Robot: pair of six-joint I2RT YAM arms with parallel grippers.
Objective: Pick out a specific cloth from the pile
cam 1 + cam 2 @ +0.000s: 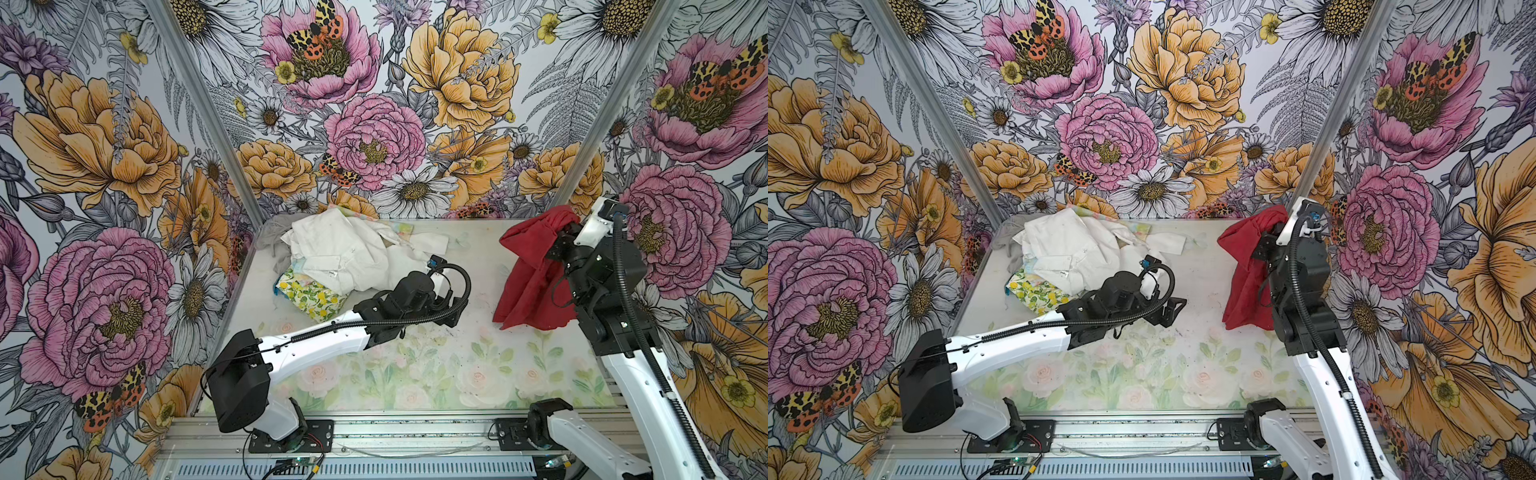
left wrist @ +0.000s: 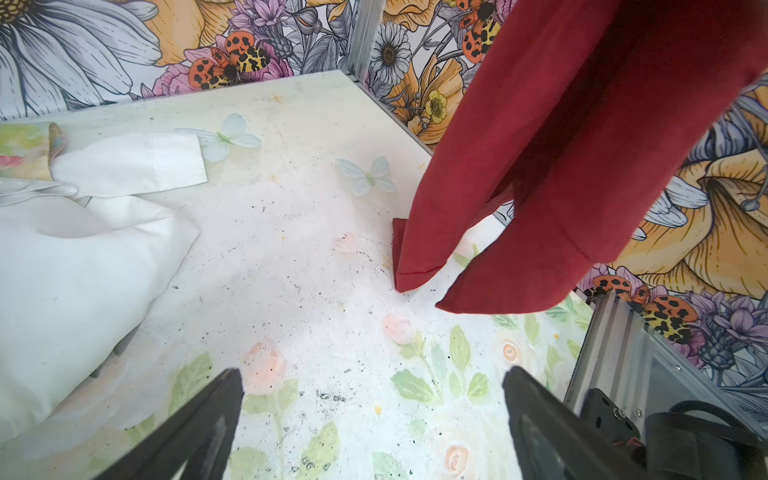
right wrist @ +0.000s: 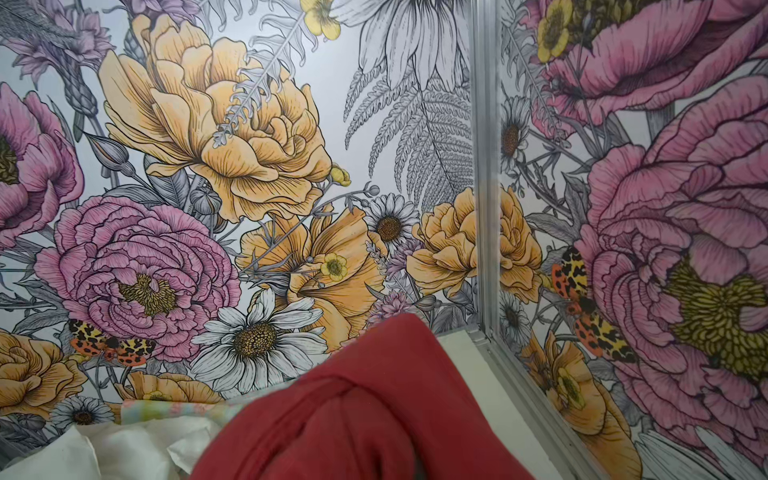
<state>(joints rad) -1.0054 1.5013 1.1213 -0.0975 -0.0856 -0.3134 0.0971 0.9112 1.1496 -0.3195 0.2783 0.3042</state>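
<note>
Hanging from the clenched right pincer (image 1: 562,229), the cloth (image 1: 528,274) is well apart from the pile (image 1: 345,253), its lowest tip apparently touching the table (image 1: 436,365) below. The left pincer (image 2: 374,419) gapes empty, the pile beside it. Separation looks done; only lifting clear or setting down seems left.

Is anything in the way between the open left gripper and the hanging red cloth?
Nothing visible. In the left wrist view only bare table lies between the left gripper and the red cloth; the white pile sits off to one side.
</note>
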